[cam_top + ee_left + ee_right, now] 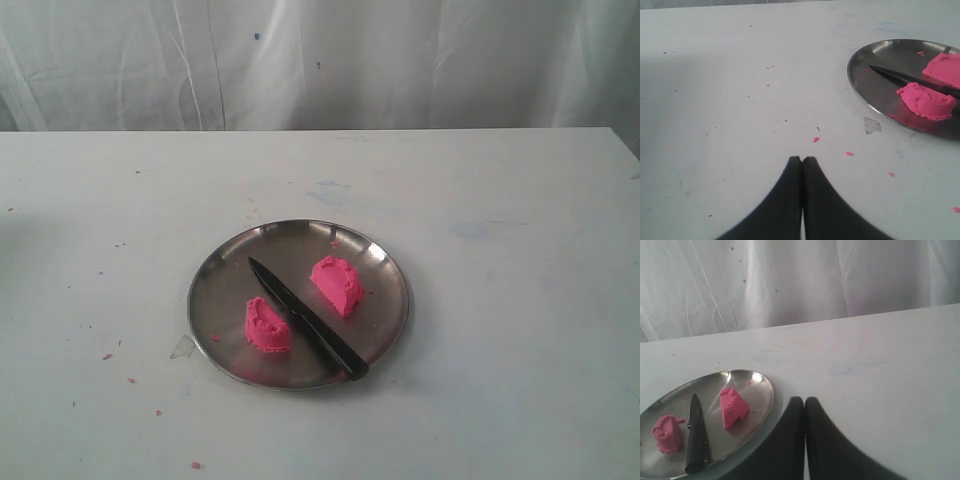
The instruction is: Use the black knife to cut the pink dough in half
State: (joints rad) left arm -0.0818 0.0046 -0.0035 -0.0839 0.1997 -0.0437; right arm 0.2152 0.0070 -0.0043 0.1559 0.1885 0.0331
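Two tools were shut and held nothing: the left tool (802,159) and the right tool (804,400), off the plate (225,290). On the plate the pink dough (338,285) lay in two halves, the black knife (305,316) between them. Only the wrist views showed the tools; only the exterior view showed the whole plate.

Black knife (305,317) between pink dough halves (268,327)

Black knife (696,437) between pink dough (733,409) halves — on plate (756,385) (gripper (804,400) closed).
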